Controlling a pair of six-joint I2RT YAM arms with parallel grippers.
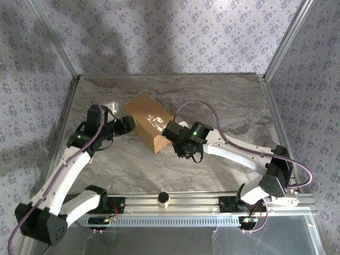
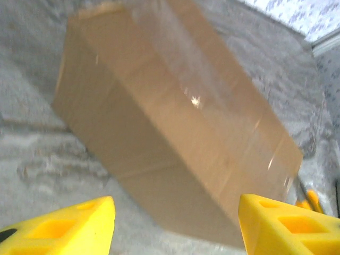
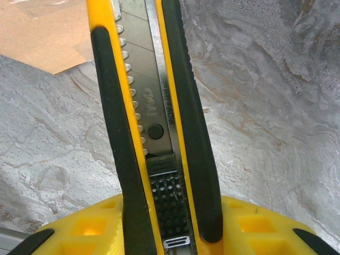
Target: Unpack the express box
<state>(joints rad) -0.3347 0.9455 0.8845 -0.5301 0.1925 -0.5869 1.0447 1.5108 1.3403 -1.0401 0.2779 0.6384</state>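
Note:
The express box (image 1: 150, 121) is a plain tan carton with glossy clear tape, lying at an angle in the middle of the marble table. My left gripper (image 1: 129, 125) is at its left end and stands open. In the left wrist view its yellow fingers (image 2: 79, 226) are spread wide just short of the box (image 2: 175, 122), touching nothing. My right gripper (image 1: 177, 139) is at the box's right end, shut on a yellow and black utility knife (image 3: 154, 106). The knife's steel blade points ahead, past a corner of the box (image 3: 37, 32).
A white object (image 1: 110, 108) lies on the table behind the left arm. A small black-topped cylinder (image 1: 163, 198) stands on the metal rail (image 1: 212, 199) at the near edge. Patterned walls close in the table at the back and both sides.

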